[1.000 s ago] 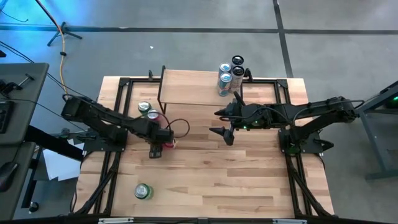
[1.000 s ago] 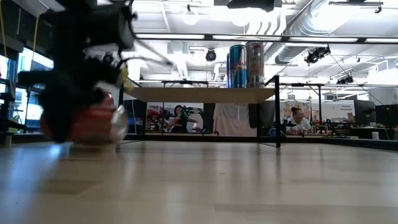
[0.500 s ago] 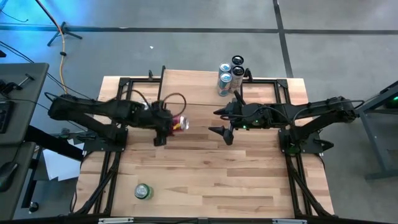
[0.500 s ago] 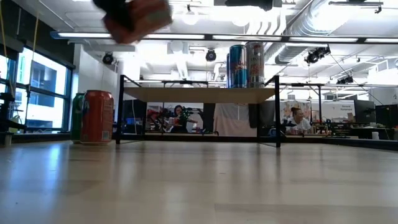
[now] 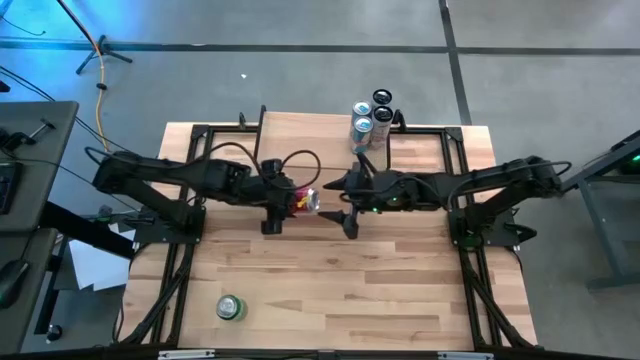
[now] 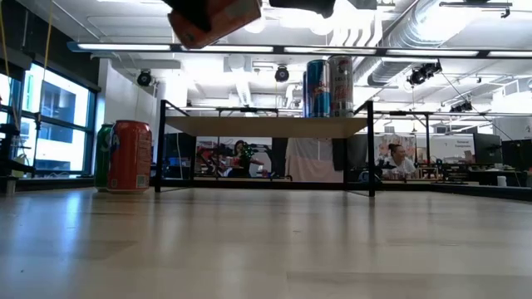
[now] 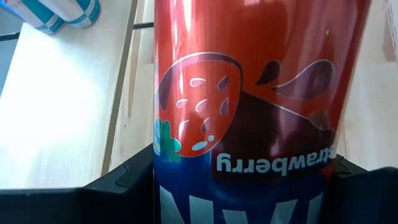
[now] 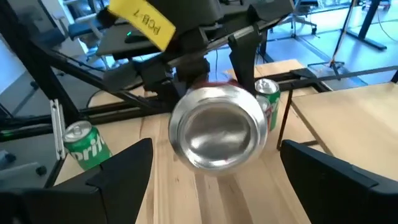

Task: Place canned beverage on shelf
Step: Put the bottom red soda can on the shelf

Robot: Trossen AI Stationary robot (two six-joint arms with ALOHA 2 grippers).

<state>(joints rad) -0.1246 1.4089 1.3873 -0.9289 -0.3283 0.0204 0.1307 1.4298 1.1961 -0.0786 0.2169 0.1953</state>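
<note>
Red strawberry can (image 5: 304, 199) held sideways in mid-air by left end effector (image 5: 290, 199), clamped on it, above tabletop (image 5: 400, 290) middle, just off shelf (image 5: 300, 140) front edge; right end effector (image 5: 340, 203) spread wide, facing can's end; four cans (image 5: 371, 120) on shelf's far right corner.

Four cans (image 5: 369, 117) stand on the shelf (image 5: 300, 130) (its right end).

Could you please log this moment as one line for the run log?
left gripper: holds red can tipped sideways, lifted | right gripper: open, facing can's end, not gripping | shelf: four cans at one end
</note>
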